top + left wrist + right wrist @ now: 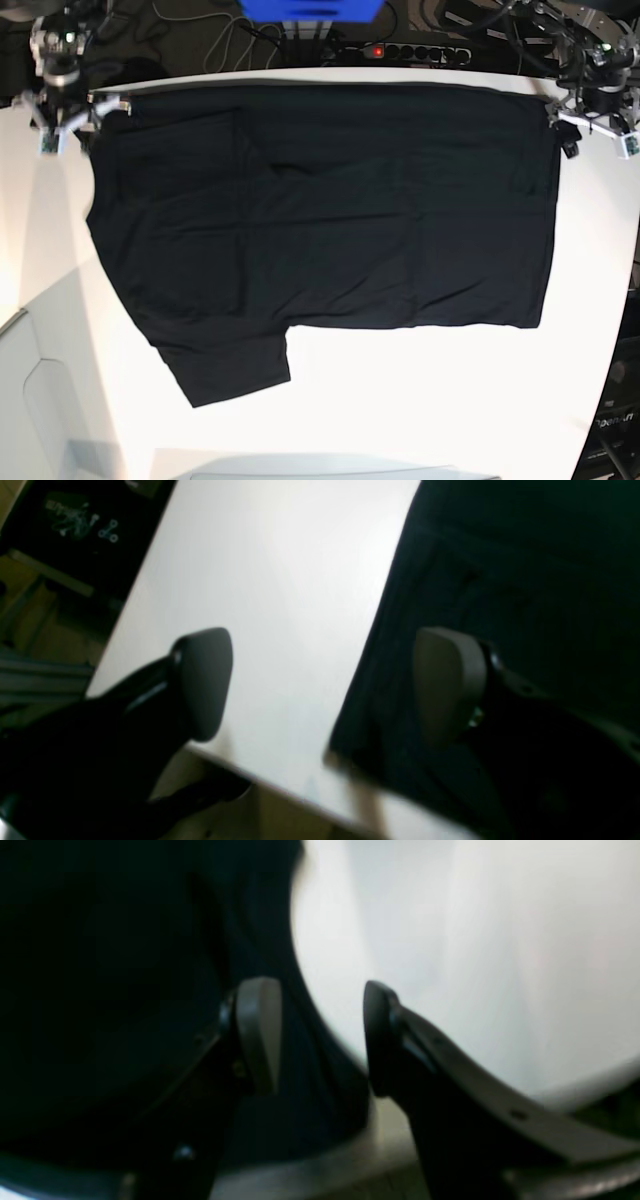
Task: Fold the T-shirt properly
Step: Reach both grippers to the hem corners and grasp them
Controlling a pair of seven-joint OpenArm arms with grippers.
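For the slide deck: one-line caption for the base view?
Black T-shirt spread on white table, open grippers at both far corners.

T-shirts: one black T-shirt [330, 220] | tables: one white table [420, 400] | grippers: two, the left gripper [598, 122] and the right gripper [68, 118] | fingers per gripper: two | power strips: one power strip [400, 52] along the far edge | blue boxes: one blue box [310, 10]

Base overhead; 2 wrist views close on T-shirt [330, 220].
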